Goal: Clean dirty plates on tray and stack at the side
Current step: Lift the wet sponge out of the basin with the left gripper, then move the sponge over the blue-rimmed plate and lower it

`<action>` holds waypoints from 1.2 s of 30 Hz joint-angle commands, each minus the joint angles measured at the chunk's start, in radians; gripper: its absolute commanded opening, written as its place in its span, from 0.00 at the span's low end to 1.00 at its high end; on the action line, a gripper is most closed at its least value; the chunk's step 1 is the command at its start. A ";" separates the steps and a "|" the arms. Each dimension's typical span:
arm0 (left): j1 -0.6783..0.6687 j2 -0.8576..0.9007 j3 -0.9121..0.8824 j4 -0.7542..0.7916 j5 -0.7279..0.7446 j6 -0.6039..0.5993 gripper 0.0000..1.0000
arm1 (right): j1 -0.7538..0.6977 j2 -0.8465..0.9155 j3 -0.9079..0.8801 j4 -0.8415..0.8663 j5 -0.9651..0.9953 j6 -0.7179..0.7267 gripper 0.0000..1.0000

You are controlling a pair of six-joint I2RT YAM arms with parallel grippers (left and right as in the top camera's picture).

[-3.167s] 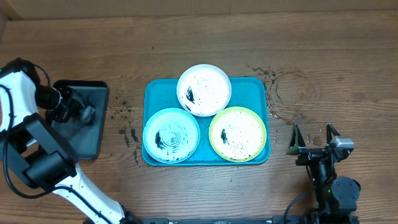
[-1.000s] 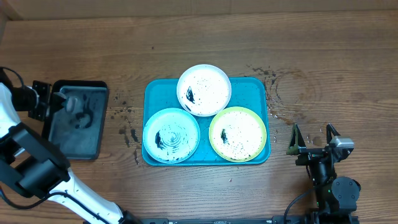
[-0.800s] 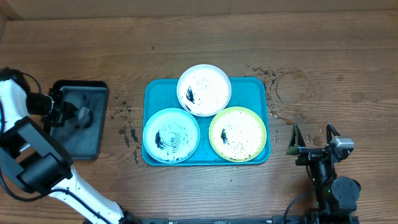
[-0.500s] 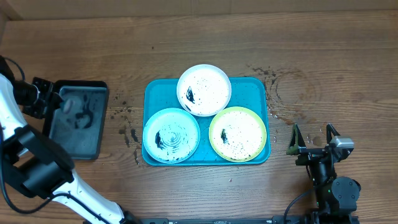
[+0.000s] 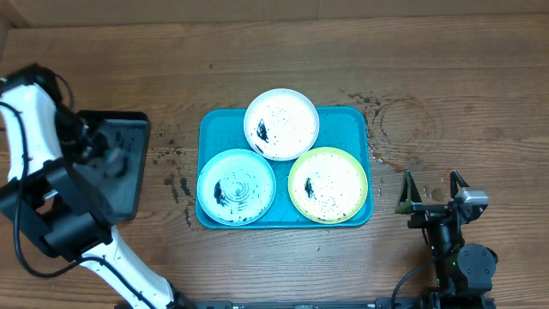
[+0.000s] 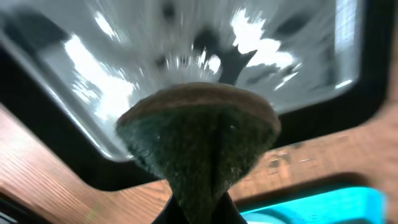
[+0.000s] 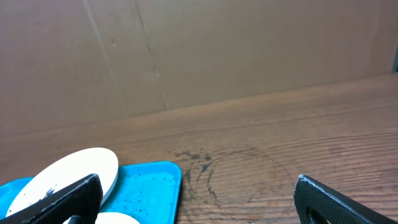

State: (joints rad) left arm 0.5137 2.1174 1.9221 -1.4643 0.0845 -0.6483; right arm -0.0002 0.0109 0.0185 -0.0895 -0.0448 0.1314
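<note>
Left wrist: left fingers [image 6: 163, 217] seemingly gripping sponge [image 6: 199, 143] over black tray [image 6: 74, 165]; right fingers [image 7: 339, 202] apart.

Mid-table, tray [image 5: 213, 129] holds three plates: rear plate [image 5: 281, 124] behind, left plate [image 5: 236, 186] and right plate [image 5: 328, 184] in front (rear touches both). Left of it, smaller tray [image 5: 129, 189]; left gripper [image 5: 110, 156] with sponge [image 6: 199, 137] over it.
</note>
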 commanded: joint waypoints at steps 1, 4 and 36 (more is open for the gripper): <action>0.010 -0.051 0.151 -0.024 -0.056 -0.004 0.04 | -0.002 -0.008 -0.010 0.008 0.003 0.007 1.00; -0.008 -0.042 0.109 0.032 -0.053 -0.007 0.04 | -0.002 -0.008 -0.010 0.008 0.003 0.007 1.00; -0.764 -0.208 -0.269 0.049 0.054 0.267 0.04 | -0.002 -0.008 -0.010 0.008 0.003 0.007 1.00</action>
State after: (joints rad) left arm -0.1806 1.9137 1.7401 -1.4487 0.1989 -0.4133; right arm -0.0002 0.0109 0.0185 -0.0891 -0.0452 0.1310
